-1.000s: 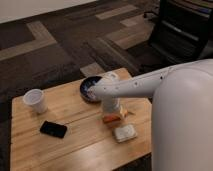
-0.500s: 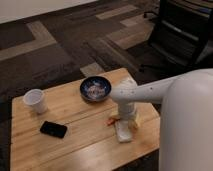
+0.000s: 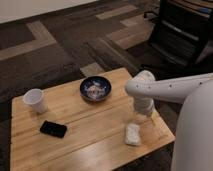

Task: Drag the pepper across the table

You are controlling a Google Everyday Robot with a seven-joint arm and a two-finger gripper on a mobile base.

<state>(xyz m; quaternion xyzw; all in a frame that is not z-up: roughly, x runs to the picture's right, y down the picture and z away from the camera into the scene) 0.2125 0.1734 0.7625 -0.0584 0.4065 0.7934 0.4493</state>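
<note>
Arm (image 3: 170,90) reaches in from the right over the right end of the bench (image 3: 75,150). The hand (image 3: 145,115) points down at the bench surface near the right edge, just above the white pad (image 3: 132,134) and to the right of the bowl. The hand is partly open.

Pepper: we cannot make it out anywhere on the planks. If it lies under or behind the hand, the arm hides it.

Other items on the bench:
- dark blue bowl (image 3: 95,88) with something pale inside, near the back edge, about mid-bench
- white cup (image 3: 35,100), upright, at the left end
- black phone (image 3: 53,129), flat, in front of the cup and well apart from the hand

Around the bench we note patterned grey carpet (image 3: 60,55) and a black office chair (image 3: 182,30) at the upper right.
</note>
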